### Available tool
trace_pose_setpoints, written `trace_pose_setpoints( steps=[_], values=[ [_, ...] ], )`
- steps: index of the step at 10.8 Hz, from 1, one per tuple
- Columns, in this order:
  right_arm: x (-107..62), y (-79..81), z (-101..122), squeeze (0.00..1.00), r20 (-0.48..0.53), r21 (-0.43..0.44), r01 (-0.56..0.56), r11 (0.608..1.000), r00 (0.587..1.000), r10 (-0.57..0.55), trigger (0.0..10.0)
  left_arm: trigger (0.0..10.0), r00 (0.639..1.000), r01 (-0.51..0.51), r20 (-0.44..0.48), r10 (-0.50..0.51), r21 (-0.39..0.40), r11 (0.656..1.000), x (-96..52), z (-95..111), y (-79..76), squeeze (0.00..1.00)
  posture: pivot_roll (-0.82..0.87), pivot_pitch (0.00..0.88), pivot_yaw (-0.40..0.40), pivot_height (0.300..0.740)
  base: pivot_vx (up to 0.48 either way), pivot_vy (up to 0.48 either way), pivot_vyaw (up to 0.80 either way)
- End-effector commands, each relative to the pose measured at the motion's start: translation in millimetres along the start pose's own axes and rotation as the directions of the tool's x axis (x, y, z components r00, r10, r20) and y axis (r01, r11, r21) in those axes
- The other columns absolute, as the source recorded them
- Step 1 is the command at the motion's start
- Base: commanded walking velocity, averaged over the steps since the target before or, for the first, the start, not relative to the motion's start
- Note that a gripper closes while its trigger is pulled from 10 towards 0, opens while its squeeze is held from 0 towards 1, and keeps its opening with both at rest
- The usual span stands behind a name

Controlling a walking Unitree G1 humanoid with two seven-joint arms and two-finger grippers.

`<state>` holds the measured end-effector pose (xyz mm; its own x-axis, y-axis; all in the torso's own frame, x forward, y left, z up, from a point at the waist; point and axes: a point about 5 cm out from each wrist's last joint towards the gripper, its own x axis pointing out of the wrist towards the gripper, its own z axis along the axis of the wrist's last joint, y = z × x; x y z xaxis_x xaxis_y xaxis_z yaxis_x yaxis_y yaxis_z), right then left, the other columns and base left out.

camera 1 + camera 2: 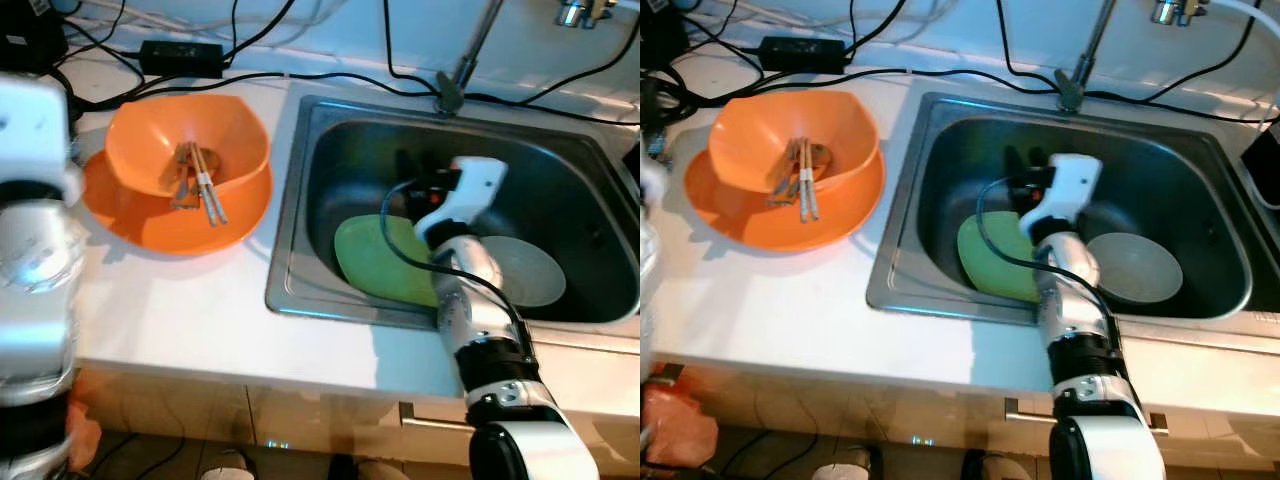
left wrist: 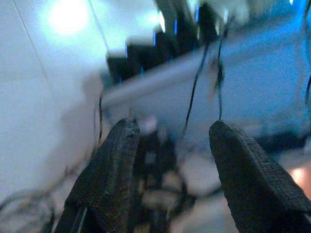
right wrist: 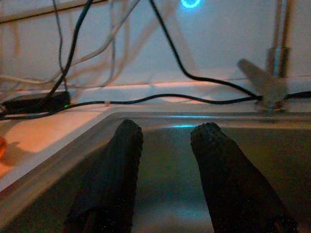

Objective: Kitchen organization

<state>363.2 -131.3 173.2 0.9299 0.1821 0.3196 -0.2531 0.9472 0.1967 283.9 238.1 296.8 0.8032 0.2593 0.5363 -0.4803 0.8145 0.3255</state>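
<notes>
My right gripper (image 3: 165,136) is above the sink (image 1: 300,180), its two black fingers (image 3: 121,165) spread apart with nothing between them, pointing toward the far wall of the basin. The right arm reaches in from the near edge, its white wrist above the sink floor. Just under and to the left of that wrist lies a green plate (image 1: 375,255), tilted against the near wall. To the right of the arm a grey plate (image 1: 530,270) lies flat on the sink floor. The tap (image 1: 460,70) stands at the far rim, with black cables (image 1: 350,78) running along the counter (image 1: 180,310) behind it.

My left gripper (image 2: 170,145) is released too, fingers wide apart, empty; its view is blurred, showing cables and a pale wall.

On the counter left of the sink sits an orange bowl (image 1: 225,125) stacked in a wider orange bowl (image 1: 130,215), with chopsticks (image 1: 207,185) lying inside the upper one.
</notes>
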Motion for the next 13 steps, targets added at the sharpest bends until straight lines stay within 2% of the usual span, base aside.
trace_pose_setpoints(
  steps=[1,3,4,5,7,8,10,13],
  values=[
    [-0.2,-6.7,10.4,0.00,0.052,-0.010,0.027,1.000,0.998,-0.027,10.0,10.0,0.997,0.038,0.073,-0.035,-0.030,0.999,2.1,9.0,-10.2,0.00,0.15,0.104,-0.069,0.740,0.000,0.000,0.00],
    [2.6,-6.6,22.5,0.00,0.110,-0.016,0.032,0.999,0.993,-0.030,10.0,10.0,0.965,0.194,0.211,-0.157,-0.169,0.966,2.9,33.4,-44.9,0.00,0.14,0.110,-0.068,0.740,0.000,0.000,0.00],
    [2.6,-6.8,24.9,0.00,0.125,-0.009,0.040,0.999,0.991,-0.038,10.0,10.0,0.952,0.244,0.242,-0.190,-0.219,0.945,3.0,41.8,-56.3,0.00,0.13,0.111,-0.066,0.740,0.000,0.000,0.00],
    [1.8,-6.4,25.4,0.00,0.128,-0.022,0.039,0.999,0.991,-0.036,10.0,10.0,0.933,0.329,0.260,-0.247,-0.348,0.878,-3.7,47.2,-83.6,0.00,0.13,0.111,-0.066,0.740,0.000,0.000,0.00],
    [0.9,-6.3,26.2,0.00,0.132,-0.030,0.045,0.999,0.990,-0.040,10.0,10.0,0.924,0.367,0.256,-0.285,-0.382,0.848,-8.9,43.7,-102.8,0.00,0.13,0.111,-0.066,0.740,0.000,0.000,0.00],
    [0.8,-5.8,29.5,0.00,0.145,-0.035,0.045,0.998,0.989,-0.040,10.0,10.0,0.923,0.374,0.257,-0.287,-0.411,0.831,-7.7,45.8,-110.3,0.00,0.12,0.115,-0.065,0.740,0.000,0.000,0.00],
    [-0.2,-5.1,30.7,0.00,0.158,-0.029,0.045,0.999,0.987,-0.040,10.0,10.0,0.909,0.409,0.264,-0.324,-0.406,0.817,-11.6,45.2,-120.1,0.00,0.11,0.118,-0.063,0.740,0.000,0.000,0.00],
    [-0.1,-3.9,33.9,0.00,0.169,-0.029,0.046,0.999,0.985,-0.040,10.0,10.0,0.918,0.387,0.255,-0.303,-0.412,0.825,-9.0,42.1,-118.2,0.00,0.11,0.119,-0.062,0.740,0.000,0.000,0.00]
  ],
)
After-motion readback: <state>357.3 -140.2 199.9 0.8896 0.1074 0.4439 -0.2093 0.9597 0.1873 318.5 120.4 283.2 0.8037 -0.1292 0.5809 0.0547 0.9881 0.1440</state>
